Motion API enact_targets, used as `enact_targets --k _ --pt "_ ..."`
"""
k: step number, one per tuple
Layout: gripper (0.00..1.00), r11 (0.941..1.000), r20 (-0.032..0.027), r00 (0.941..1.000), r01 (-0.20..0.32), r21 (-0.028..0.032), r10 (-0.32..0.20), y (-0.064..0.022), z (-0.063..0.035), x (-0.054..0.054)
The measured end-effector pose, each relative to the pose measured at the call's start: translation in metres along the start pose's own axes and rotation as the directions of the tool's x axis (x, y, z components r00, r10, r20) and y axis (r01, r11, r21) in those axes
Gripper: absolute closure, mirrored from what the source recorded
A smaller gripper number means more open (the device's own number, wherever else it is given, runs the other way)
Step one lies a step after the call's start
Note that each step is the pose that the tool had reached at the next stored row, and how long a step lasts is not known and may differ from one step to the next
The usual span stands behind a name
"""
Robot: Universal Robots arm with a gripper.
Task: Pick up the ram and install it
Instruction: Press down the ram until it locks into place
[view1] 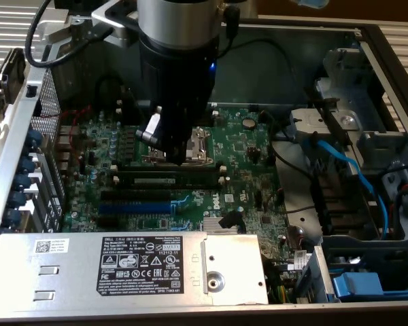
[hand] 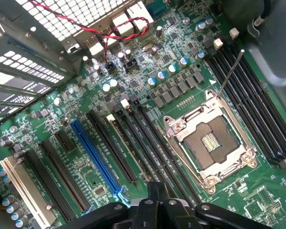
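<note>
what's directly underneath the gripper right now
The gripper, shut, hangs over the motherboard, above the long black memory slots beside the CPU socket. Its body covers the slots' near ends.

An open computer case is carrying the work. A green motherboard is lying flat on its floor, with a grey power supply sitting along its near edge. Blue cables are running across the drive bay at the exterior view's right.

A computer repair or test bench: an open grey metal desktop case exposing its green motherboard and silver labelled power supply.
</note>
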State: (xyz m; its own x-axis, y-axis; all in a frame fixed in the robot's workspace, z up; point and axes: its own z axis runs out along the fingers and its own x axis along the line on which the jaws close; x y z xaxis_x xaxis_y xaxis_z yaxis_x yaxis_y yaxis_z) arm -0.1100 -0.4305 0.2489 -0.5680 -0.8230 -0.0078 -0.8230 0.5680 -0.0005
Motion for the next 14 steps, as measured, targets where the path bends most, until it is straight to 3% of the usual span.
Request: enact_targets --k 7,14 --pt "0.89 0.9951 -0.0001 0.9951 -0.099 0.0008 0.099 0.0000 -0.0004 0.0000" --pt "0.89 0.9808 0.0000 0.9808 -0.195 0.0015 0.195 0.0000 -0.0008 0.0000"
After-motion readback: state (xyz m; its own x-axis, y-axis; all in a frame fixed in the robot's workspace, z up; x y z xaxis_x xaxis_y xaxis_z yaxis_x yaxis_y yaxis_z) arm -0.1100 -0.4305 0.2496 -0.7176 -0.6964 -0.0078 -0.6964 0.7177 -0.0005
